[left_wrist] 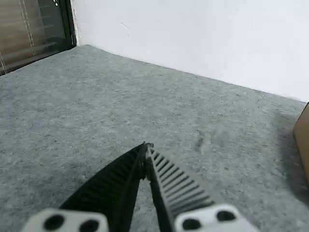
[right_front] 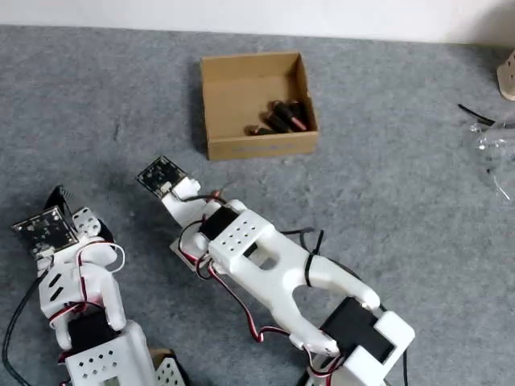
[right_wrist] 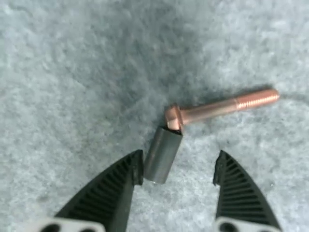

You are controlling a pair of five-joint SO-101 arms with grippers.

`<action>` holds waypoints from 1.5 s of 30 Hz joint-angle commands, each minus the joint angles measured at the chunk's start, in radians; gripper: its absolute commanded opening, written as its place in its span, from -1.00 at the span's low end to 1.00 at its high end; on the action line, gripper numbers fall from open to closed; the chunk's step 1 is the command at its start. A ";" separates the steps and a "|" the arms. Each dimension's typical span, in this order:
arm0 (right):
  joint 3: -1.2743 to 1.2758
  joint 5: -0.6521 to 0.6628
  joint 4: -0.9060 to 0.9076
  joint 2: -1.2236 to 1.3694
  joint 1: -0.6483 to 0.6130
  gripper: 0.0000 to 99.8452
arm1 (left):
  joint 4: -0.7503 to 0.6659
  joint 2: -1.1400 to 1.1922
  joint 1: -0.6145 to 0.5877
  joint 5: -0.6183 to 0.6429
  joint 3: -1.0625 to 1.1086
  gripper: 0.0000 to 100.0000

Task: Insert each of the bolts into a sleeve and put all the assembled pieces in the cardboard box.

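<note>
A copper bolt lies flat on the grey felt, its head touching the end of a dark grey sleeve. My right gripper is open just over them, the sleeve lying against one finger and the other finger apart from it. In the high view the right arm stretches across the middle of the table below the cardboard box, which holds several dark assembled pieces. My left gripper is shut with nothing in it, above bare felt; its arm sits at the lower left.
Clear plastic and a black wire lie at the right edge of the table. A white wall rises behind the table. Cables trail along the right arm.
</note>
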 commanded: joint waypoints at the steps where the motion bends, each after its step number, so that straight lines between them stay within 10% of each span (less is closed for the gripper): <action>1: 0.021 -0.008 -0.070 -0.041 -0.036 -0.57 | -0.020 -0.002 -0.007 0.006 -0.028 -0.99; 19: 0.039 -0.072 -0.122 0.097 -0.047 -0.57 | -0.020 -0.002 -0.005 0.003 -0.021 -0.99; 26: 0.039 -0.077 -0.124 0.099 -0.045 -1.00 | -0.020 -0.002 -0.005 0.005 -0.021 -0.99; 35: 0.035 -0.072 -0.082 0.085 0.041 -0.99 | -0.020 -0.001 -0.005 0.005 -0.019 -0.99; 45: -0.008 0.017 0.050 -0.338 0.139 -0.99 | -0.021 -0.002 0.044 0.000 0.001 -0.98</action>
